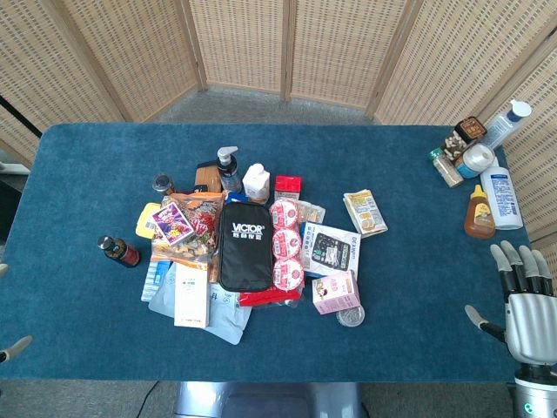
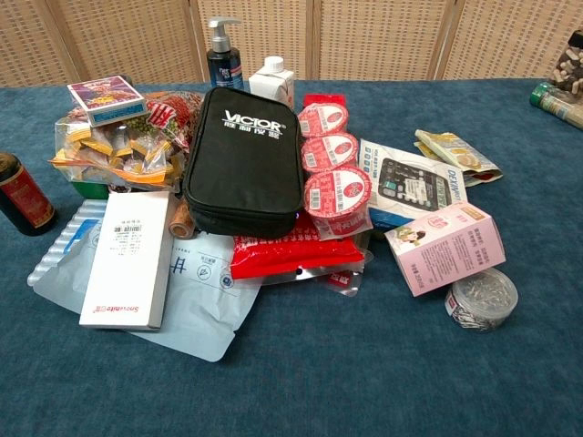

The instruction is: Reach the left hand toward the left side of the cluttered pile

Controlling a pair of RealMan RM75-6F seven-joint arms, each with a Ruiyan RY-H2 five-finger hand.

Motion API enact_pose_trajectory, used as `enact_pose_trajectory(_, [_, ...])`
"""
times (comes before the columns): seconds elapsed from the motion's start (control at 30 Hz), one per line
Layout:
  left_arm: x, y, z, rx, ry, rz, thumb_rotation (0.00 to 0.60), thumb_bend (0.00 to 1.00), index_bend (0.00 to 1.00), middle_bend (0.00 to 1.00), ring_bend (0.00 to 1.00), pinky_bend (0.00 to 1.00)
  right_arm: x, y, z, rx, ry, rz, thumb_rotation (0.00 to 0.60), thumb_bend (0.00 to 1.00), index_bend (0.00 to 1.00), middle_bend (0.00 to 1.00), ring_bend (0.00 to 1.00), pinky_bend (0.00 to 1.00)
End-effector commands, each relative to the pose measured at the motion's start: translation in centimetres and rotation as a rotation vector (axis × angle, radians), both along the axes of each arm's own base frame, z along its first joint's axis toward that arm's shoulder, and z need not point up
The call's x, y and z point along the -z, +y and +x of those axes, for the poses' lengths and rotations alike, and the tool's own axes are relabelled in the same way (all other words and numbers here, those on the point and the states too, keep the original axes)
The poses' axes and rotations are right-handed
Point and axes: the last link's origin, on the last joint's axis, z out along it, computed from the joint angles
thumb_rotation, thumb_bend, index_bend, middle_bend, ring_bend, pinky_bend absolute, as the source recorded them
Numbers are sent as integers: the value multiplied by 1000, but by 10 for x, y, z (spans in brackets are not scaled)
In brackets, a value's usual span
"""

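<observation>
Head view: I see the cluttered pile [image 1: 248,252] mid-surface [image 1: 78,174], its left side at the dark sauce bottle [image 1: 118,251]; left robot hand [image 1: 10,348] barely in at the near-left edge, state unreadable; right robot hand [image 1: 522,305] empty, fingers spread | chest view: black VICTOR pouch [image 2: 244,159] tops the pile, white box [image 2: 127,259] near-left, no hands visible.

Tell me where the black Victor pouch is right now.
The black Victor pouch lies in the middle of the pile, between the snack bag on its left and the stacked red-lidded cups on its right; the chest view shows it centre-left.
</observation>
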Motion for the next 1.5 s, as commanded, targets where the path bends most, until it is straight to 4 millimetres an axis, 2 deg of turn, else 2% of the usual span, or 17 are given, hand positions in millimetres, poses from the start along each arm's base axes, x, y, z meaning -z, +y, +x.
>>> enact_pose_trajectory(0.03, [0, 1, 0, -2, 0, -2, 600, 0, 0, 0, 0, 0, 2, -1, -1, 4, -9, 11, 600, 0, 0, 0, 0, 0])
enact_pose_trajectory(0.37, [9, 10, -2, -3, -42, -53, 600, 0, 0, 0, 0, 0, -2, -3, -4, 15, -17, 2, 600, 0, 0, 0, 0, 0])
enact_pose_trajectory(0.53, [17, 23, -7, -1, -84, -76, 600, 0, 0, 0, 0, 0, -3, -3, -6, 19, -15, 7, 600, 0, 0, 0, 0, 0])
enact_pose_trajectory(0.77, [36, 52, -23, 73, -284, -27, 600, 0, 0, 0, 0, 0, -5, -3, -6, 15, -27, 6, 600, 0, 0, 0, 0, 0])
enact_pose_trajectory(0.93, [63, 75, -54, 72, -488, 26, 600, 0, 0, 0, 0, 0, -5, -3, -6, 19, -31, 10, 600, 0, 0, 0, 0, 0])
enact_pose_trajectory(1.1, [89, 90, -71, 73, -553, 94, 600, 0, 0, 0, 0, 0, -5, -3, -6, 21, -38, 10, 600, 0, 0, 0, 0, 0])
enact_pose_trajectory(1.27, [121, 107, -77, 48, -597, 101, 600, 0, 0, 0, 0, 0, -4, -4, -7, 21, -41, 18, 600, 0, 0, 0, 0, 0])
enact_pose_trajectory(1.5, [157, 132, -66, 22, -604, 46, 600, 0, 0, 0, 0, 0, -8, -3, -8, 24, -63, 11, 600, 0, 0, 0, 0, 0])
